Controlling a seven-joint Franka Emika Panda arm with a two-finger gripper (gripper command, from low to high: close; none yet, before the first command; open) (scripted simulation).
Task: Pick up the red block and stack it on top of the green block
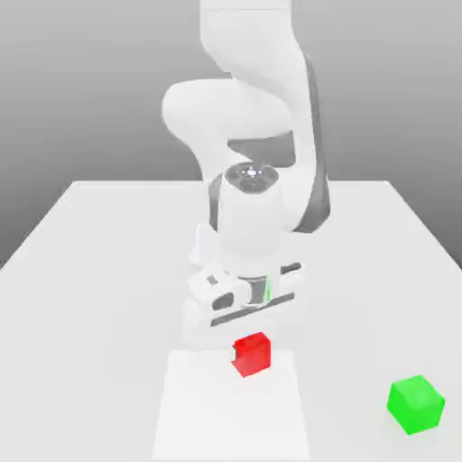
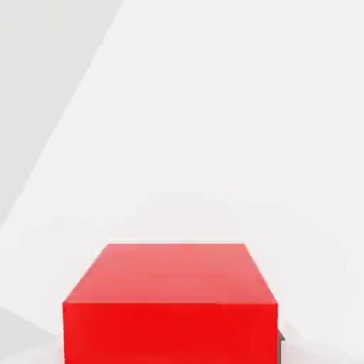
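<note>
While the red block sits low on the white worktop, the end effector is right down on top of it, fingers drawn in tight against the cube's sides, gripping it. Up close in the hand view, the red block looms large with its smooth top face squared up. Swing out to about four o'clock from the red cube and you find the green block, well apart, resting alone near the worktop's near edge. Behind at twelve o'clock, the white arm folds steeply down over the scene.
</note>
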